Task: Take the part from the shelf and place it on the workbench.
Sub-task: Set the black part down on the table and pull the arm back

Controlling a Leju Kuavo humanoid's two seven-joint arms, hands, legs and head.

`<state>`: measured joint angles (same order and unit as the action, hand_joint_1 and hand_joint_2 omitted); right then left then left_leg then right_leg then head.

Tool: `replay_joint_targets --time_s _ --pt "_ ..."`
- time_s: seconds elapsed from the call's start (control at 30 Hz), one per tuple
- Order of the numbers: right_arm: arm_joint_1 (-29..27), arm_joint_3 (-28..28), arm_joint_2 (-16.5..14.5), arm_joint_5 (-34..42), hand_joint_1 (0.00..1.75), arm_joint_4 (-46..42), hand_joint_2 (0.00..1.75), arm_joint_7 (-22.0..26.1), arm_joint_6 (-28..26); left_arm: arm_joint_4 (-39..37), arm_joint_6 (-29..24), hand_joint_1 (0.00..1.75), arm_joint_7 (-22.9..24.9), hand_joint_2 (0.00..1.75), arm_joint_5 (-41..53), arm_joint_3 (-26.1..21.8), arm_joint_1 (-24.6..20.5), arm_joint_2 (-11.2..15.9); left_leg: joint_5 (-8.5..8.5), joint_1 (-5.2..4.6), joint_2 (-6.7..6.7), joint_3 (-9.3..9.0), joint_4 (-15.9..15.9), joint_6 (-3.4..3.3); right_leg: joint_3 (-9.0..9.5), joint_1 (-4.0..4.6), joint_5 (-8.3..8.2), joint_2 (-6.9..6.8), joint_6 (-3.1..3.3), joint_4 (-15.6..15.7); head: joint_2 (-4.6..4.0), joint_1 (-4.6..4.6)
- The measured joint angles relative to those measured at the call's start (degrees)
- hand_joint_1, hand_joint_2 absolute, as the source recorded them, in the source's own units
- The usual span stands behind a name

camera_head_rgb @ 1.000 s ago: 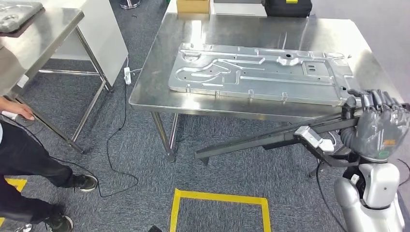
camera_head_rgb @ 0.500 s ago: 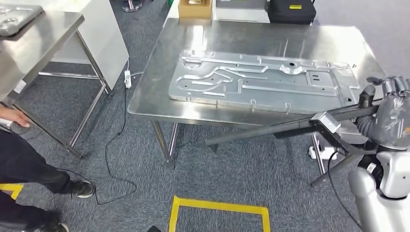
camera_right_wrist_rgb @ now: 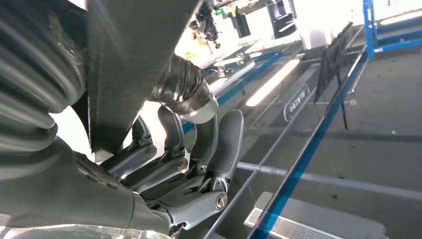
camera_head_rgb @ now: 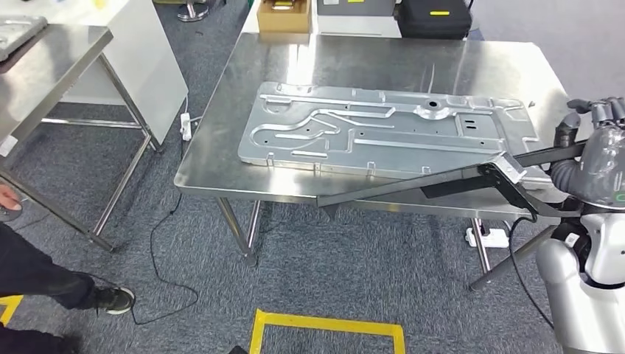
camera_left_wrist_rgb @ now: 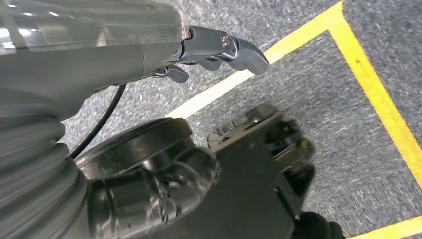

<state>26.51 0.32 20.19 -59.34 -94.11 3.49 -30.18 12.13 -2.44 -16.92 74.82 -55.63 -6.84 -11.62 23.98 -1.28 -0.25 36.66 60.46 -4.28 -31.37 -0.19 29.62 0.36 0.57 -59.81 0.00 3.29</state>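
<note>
My right hand (camera_head_rgb: 598,161) at the right edge of the head view grips a long black bar-shaped part (camera_head_rgb: 413,184) with a side bracket. The part reaches left and slightly down across the front edge of the steel workbench (camera_head_rgb: 383,59), and its free end lies near the bench's front middle. In the right wrist view the fingers (camera_right_wrist_rgb: 199,149) wrap around the dark part (camera_right_wrist_rgb: 134,64). A large stamped metal plate (camera_head_rgb: 383,129) lies on the bench. My left hand (camera_left_wrist_rgb: 219,47) hangs over the carpet, holding nothing, its fingers loosely bent.
A second steel table (camera_head_rgb: 51,66) stands at the left, and a person's leg and shoe (camera_head_rgb: 110,299) are at the lower left. A cable (camera_head_rgb: 158,243) and yellow floor tape (camera_head_rgb: 328,321) lie before the bench. A cardboard box (camera_head_rgb: 280,15) and black case (camera_head_rgb: 435,18) sit behind it.
The view has shifted, so the bench sits lower and further left. My right hand has moved only slightly, and the black part now appears higher against the bench's front edge.
</note>
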Motion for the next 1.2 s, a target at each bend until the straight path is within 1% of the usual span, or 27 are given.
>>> replay_joint_targets --time_s 0.03,0.1,0.17,0.2,0.27,0.3,0.33,0.37,0.4,0.43,0.47,0.5,0.6,0.67,0.7,0.77,0.8,0.83,0.87,0.9,0.93,0.97,1.0,1.03,1.13,1.17,1.2 --pt "0.2 0.02 0.04 0.05 1.75 0.2 1.75 -0.07 0.11 0.0 -0.01 0.0 -0.01 1.75 0.04 0.01 -0.05 0.04 0.39 -0.15 0.03 -0.41 -0.55 -0.19 0.09 -0.1 0.07 0.01 -0.27 0.21 0.0 -0.03" --pt "0.42 0.05 0.21 0.09 1.75 0.43 1.75 -0.14 0.32 0.0 -0.01 0.0 -0.03 1.75 0.1 0.02 0.0 -0.02 0.36 0.02 0.01 -1.34 -2.11 -0.11 0.48 -0.24 0.2 -0.05 -0.79 0.62 0.0 -0.11" --pt "0.92 0.08 0.52 0.15 1.75 0.58 1.75 -0.14 0.52 0.0 -0.02 0.0 -0.04 1.75 0.09 0.03 0.01 -0.08 0.17 0.48 0.05 -2.75 -3.75 0.03 -0.5 -0.2 1.43 -0.14 -1.18 -1.77 0.0 -0.09" --pt "1.18 0.08 0.65 0.19 1.75 0.69 1.75 -0.16 0.61 0.0 -0.02 0.0 -0.04 1.75 0.08 0.04 -0.05 -0.12 0.25 0.6 0.06 -3.34 -4.17 0.12 -2.13 -0.33 2.56 -0.18 -1.36 -4.75 0.0 -0.07" --pt "1.47 0.08 0.81 0.22 1.75 0.97 1.75 -0.21 0.75 0.0 0.0 0.0 -0.04 1.75 0.08 0.06 -0.18 -0.24 0.95 0.7 0.05 -4.15 -4.21 0.21 -6.85 -0.67 4.57 -0.18 -1.92 -12.05 0.0 -0.06" --pt "1.46 0.09 0.83 0.22 1.75 1.15 1.75 -0.23 0.78 0.0 0.01 0.0 -0.02 1.75 0.1 0.06 -0.16 -0.28 1.45 0.78 0.02 -4.58 -4.08 0.36 -8.73 -0.93 4.35 -0.19 -2.25 -14.19 0.0 -0.06" --pt "1.43 0.1 0.84 0.22 1.75 1.34 1.75 -0.23 0.8 0.0 0.02 0.0 0.0 1.75 0.11 0.07 -0.09 -0.32 2.01 0.92 0.0 -5.06 -3.84 0.58 -9.67 -1.21 2.92 -0.21 -2.6 -14.27 0.0 -0.07" --pt "1.44 0.11 0.85 0.22 1.75 1.49 1.75 -0.23 0.81 0.0 0.03 0.0 0.03 1.75 0.12 0.07 -0.01 -0.35 2.65 1.13 -0.04 -5.56 -3.47 0.86 -9.45 -1.49 0.44 -0.26 -2.95 -12.08 0.0 -0.07" --pt "1.48 0.12 0.87 0.22 1.75 1.61 1.75 -0.23 0.81 0.0 0.04 0.0 0.05 1.75 0.13 0.08 0.04 -0.37 3.4 1.37 -0.06 -6.02 -2.98 1.22 -8.48 -1.78 -2.31 -0.34 -3.32 -8.44 0.0 -0.06" --pt "1.54 0.14 0.88 0.25 1.75 1.75 1.75 -0.25 0.82 0.0 0.05 0.0 0.08 1.75 0.15 0.09 0.03 -0.38 4.19 1.46 -0.12 -6.22 -2.45 1.69 -7.29 -1.83 -4.13 -0.37 -3.6 -5.2 0.0 0.01" --pt "1.63 0.15 0.93 0.28 1.75 1.87 1.75 -0.25 0.82 0.0 0.05 0.0 0.11 1.75 0.18 0.1 -0.03 -0.38 4.86 1.5 -0.17 -6.23 -1.97 2.15 -6.31 -1.82 -4.97 -0.37 -3.44 -2.81 0.0 0.09" --pt "1.67 0.19 0.97 0.32 1.75 2.0 1.75 -0.26 0.83 0.0 0.05 0.0 0.12 1.75 0.2 0.12 -0.11 -0.38 5.34 1.46 -0.2 -6.16 -1.65 2.56 -5.8 -1.74 -4.91 -0.34 -3.14 -1.62 0.0 0.12" --pt "1.74 0.27 1.05 0.39 1.75 2.29 1.75 -0.27 0.85 0.0 0.05 0.0 0.15 1.75 0.22 0.21 -0.21 -0.38 5.99 1.37 -0.15 -6.32 -1.62 3.26 -5.52 -1.59 -3.87 -0.07 -1.71 -1.39 0.0 0.03" --pt "1.93 0.29 1.05 0.39 1.75 2.34 1.75 -0.24 0.85 0.0 0.06 0.0 0.16 1.75 0.22 0.28 -0.26 -0.38 7.34 1.44 -0.07 -5.63 0.6 3.71 -4.93 -1.65 -3.4 -0.05 -0.95 -1.32 0.0 -0.02" --pt "2.03 0.32 1.05 0.39 1.75 2.34 1.75 -0.23 0.85 0.0 0.06 0.0 0.17 1.75 0.22 0.31 -0.32 -0.38 8.6 1.49 -0.05 -4.27 3.43 3.94 -4.57 -1.65 -3.13 -0.11 -0.62 -1.26 0.0 -0.04" --pt "2.15 0.37 1.05 0.39 1.75 2.39 1.75 -0.23 0.85 0.0 0.06 0.0 0.18 1.75 0.22 0.36 -0.37 -0.4 11.26 1.51 -0.04 0.63 11.49 4.15 -4.04 -1.43 -2.56 -0.2 -0.24 -1.26 0.0 -0.07" --pt "2.15 0.41 1.05 0.39 1.75 2.43 1.75 -0.23 0.85 0.0 0.06 0.0 0.19 1.75 0.21 0.37 -0.3 -0.4 11.66 1.5 -0.04 2.95 14.6 4.07 -3.74 -1.26 -2.28 -0.19 -0.14 -1.26 0.0 -0.07" --pt "2.14 0.45 1.05 0.4 1.75 2.48 1.75 -0.23 0.85 0.0 0.06 0.0 0.19 1.75 0.21 0.37 -0.21 -0.4 10.97 1.46 -0.05 4.45 15.9 3.85 -3.38 -1.08 -1.98 -0.15 -0.07 -1.26 0.0 -0.07" --pt "2.13 0.48 1.05 0.41 1.75 2.52 1.75 -0.23 0.85 0.0 0.06 0.0 0.2 1.75 0.2 0.37 -0.13 -0.4 9.03 1.35 -0.06 4.79 14.81 3.46 -2.92 -0.87 -1.66 -0.09 -0.02 -1.26 0.0 -0.07" --pt "2.13 0.51 1.05 0.43 1.75 2.54 1.75 -0.23 0.85 0.0 0.06 0.0 0.2 1.75 0.18 0.37 -0.09 -0.4 6.17 1.16 -0.08 4.03 11.56 2.85 -2.38 -0.67 -1.32 -0.03 0.02 -1.23 0.0 -0.07" --pt "2.12 0.52 1.05 0.46 1.75 2.56 1.75 -0.25 0.85 0.0 0.06 0.0 0.2 1.75 0.15 0.37 -0.09 -0.38 3.5 0.86 -0.12 2.76 7.65 2.01 -1.89 -0.55 -0.96 0.0 0.03 -1.16 0.0 -0.04" --pt "2.15 0.53 1.05 0.5 1.75 2.59 1.75 -0.27 0.85 0.0 0.05 0.0 0.21 1.75 0.13 0.37 -0.12 -0.35 1.53 0.58 -0.12 1.49 4.17 1.2 -1.46 -0.4 -0.65 0.04 -0.07 -1.08 0.0 -0.01" --pt "2.15 0.54 1.04 0.54 1.75 2.64 1.75 -0.31 0.84 0.0 0.05 0.0 0.23 1.75 0.11 0.37 -0.2 -0.34 0.61 0.31 -0.11 0.5 1.68 0.55 -1.22 -0.39 -0.44 0.05 -0.26 -0.96 0.0 -0.03" --pt "2.12 0.55 1.03 0.57 1.75 2.69 1.75 -0.36 0.83 0.0 0.05 0.0 0.25 1.75 0.1 0.38 -0.26 -0.33 0.6 0.09 -0.1 0.0 0.53 0.13 -1.14 -0.48 -0.35 0.06 -0.5 -0.77 0.0 -0.05" --pt "1.97 0.61 1.02 0.6 1.75 2.74 1.75 -0.39 0.81 0.0 0.07 0.0 0.29 1.75 0.09 0.4 -0.26 -0.35 0.6 0.26 -0.02 -1.32 -1.81 0.03 -0.78 -0.56 -0.23 -0.04 -1.32 -0.16 0.0 -0.12" --pt "1.99 0.62 1.03 0.61 1.75 2.74 1.75 -0.38 0.8 0.0 0.07 0.0 0.29 1.75 0.09 0.4 -0.24 -0.36 0.39 0.46 0.03 -2.01 -2.78 0.05 -1.08 -0.53 0.27 -0.09 -1.53 -0.95 0.0 -0.12" --pt "2.01 0.62 1.03 0.64 1.75 2.74 1.75 -0.39 0.78 0.0 0.08 0.0 0.29 1.75 0.09 0.42 -0.25 -0.37 0.24 0.67 0.08 -2.65 -3.56 0.09 -2.11 -0.51 1.26 -0.15 -1.73 -3.03 0.0 -0.09"
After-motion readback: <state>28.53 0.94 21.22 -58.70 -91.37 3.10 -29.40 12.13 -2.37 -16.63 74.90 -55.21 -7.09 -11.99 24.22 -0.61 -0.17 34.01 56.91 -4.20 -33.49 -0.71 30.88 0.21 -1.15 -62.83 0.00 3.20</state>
